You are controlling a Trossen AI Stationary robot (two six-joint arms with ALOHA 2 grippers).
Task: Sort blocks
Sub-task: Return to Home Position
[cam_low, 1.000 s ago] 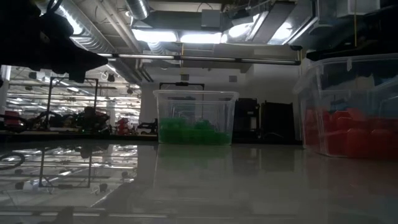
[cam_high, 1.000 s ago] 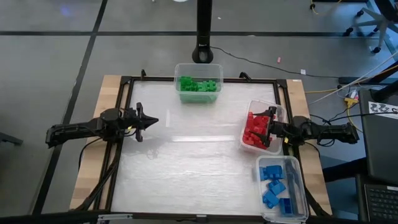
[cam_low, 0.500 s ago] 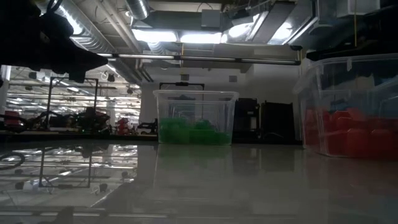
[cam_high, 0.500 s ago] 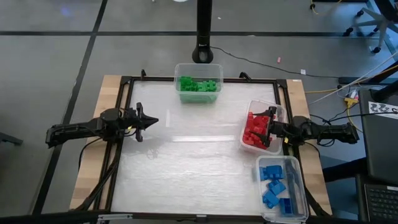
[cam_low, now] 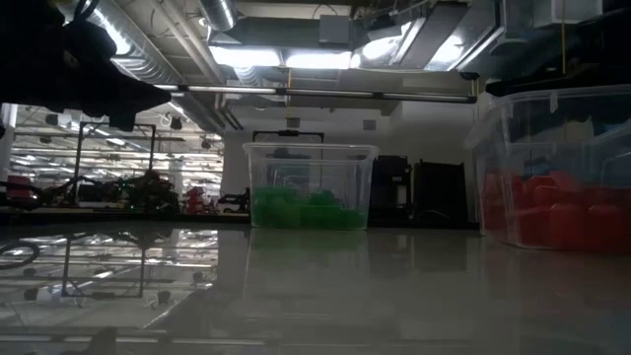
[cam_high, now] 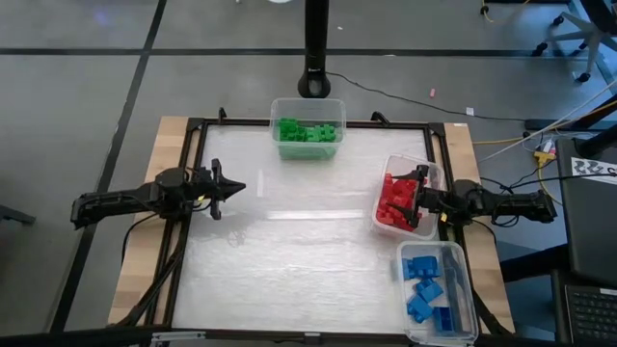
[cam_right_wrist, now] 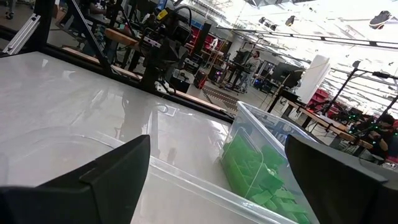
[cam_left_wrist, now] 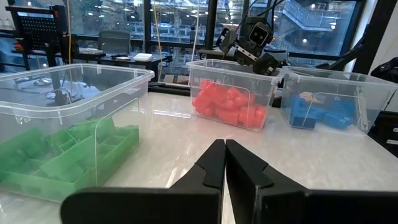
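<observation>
Above red studded blocks [cam_high: 388,204]: right tool [cam_high: 416,200] spread wide | left tool [cam_high: 239,187] pinched closed

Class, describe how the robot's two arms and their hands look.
Both arms are slim, dark, jointed tubes with black cables running off them. The left hand and right hand each end in two black, flat, tapered fingers.

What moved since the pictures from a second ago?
Nothing visibly changed. The left claw stays shut, the right claw stays open above the red blocks, and the green blocks and blue blocks lie where they were.
</observation>
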